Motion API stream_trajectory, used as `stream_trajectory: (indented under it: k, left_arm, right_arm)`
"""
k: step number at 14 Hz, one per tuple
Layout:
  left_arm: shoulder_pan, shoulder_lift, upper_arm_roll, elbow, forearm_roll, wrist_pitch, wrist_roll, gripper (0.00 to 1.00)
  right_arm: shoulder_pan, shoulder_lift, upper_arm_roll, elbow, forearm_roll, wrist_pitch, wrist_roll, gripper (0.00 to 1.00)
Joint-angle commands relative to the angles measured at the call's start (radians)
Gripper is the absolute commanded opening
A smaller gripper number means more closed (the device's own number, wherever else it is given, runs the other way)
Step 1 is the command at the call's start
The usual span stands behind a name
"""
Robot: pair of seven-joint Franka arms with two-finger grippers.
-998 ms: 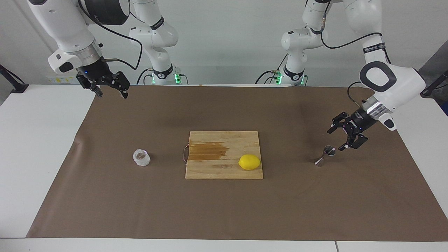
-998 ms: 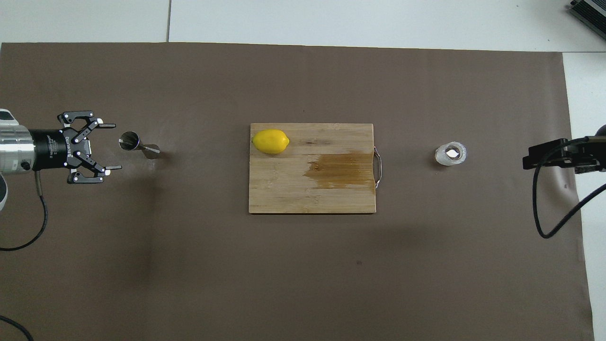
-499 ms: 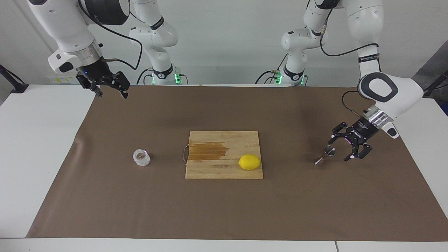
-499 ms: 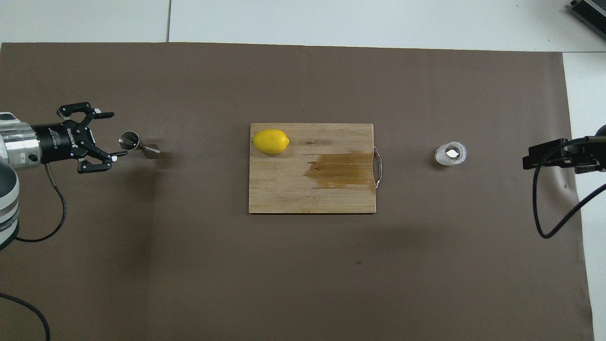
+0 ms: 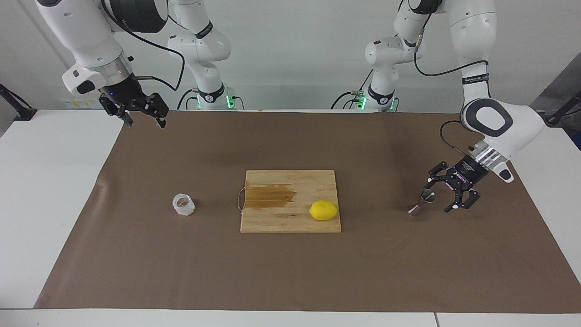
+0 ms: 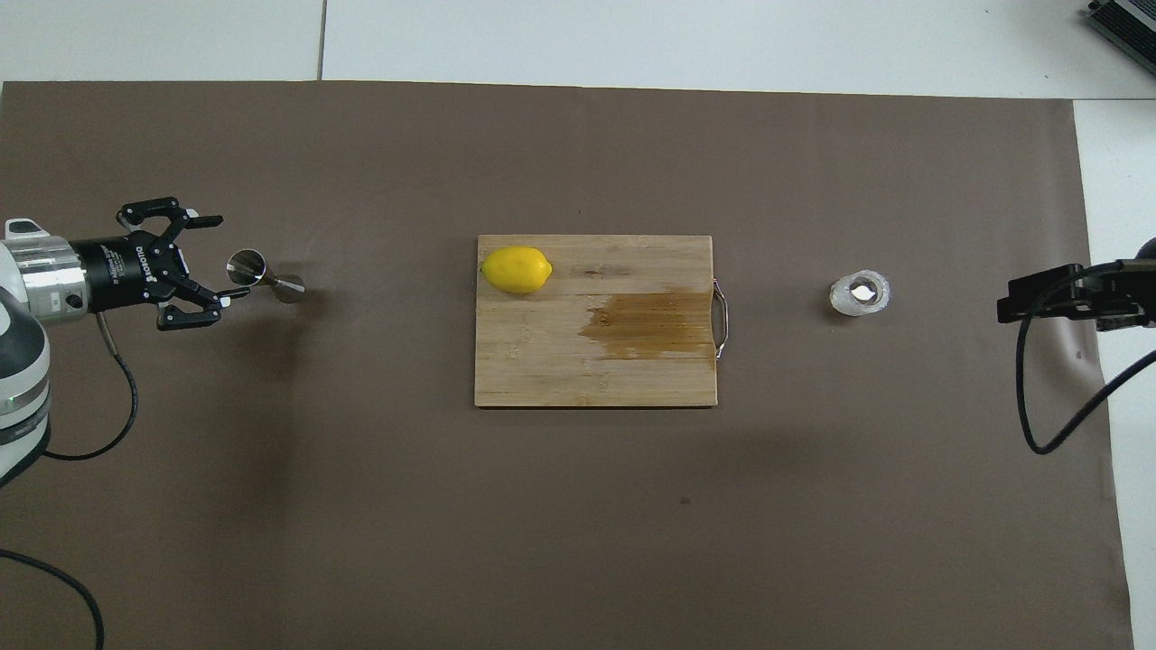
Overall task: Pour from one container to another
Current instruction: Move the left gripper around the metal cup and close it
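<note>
Hovering low just beside the steel jigger (image 5: 420, 202), L claw (image 5: 439, 196) has its fingers spread wide apart, gripping nothing; the jigger stands upright on the brown mat (image 5: 290, 272), at the fingertips but not between them, no contact visible. From that claw, twd the right arm's end of the table: wooden cutting board (image 5: 272, 222) w/ a wet stain and a lemon (image 5: 323, 210) on the board's end closest to the claw, then the faceted glass cup (image 5: 183, 205), well apart, upright on the mat. R claw (image 5: 144, 117) waits up high over the mat's right edge, fingers apart too, empty; the cup sits well clear of it.
</note>
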Motion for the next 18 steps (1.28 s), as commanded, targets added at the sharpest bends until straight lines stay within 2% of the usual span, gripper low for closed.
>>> stream_trajectory:
  k: [1, 5, 18]
  left_arm:
    - [-0.006, -0.006, -0.001, -0.019, -0.021, 0.011, -0.006, 1.00]
    - [-0.006, -0.010, -0.001, -0.023, -0.021, -0.021, -0.007, 1.00]
    - [-0.032, -0.019, -0.001, -0.054, -0.020, -0.005, 0.003, 1.00]
  right_arm:
    - [-0.008, -0.009, 0.007, -0.003, -0.005, -0.006, 0.012, 1.00]
    - [-0.008, -0.009, 0.007, -0.003, -0.005, -0.006, 0.012, 1.00]
    - [-0.008, -0.009, 0.007, -0.003, -0.005, -0.006, 0.012, 1.00]
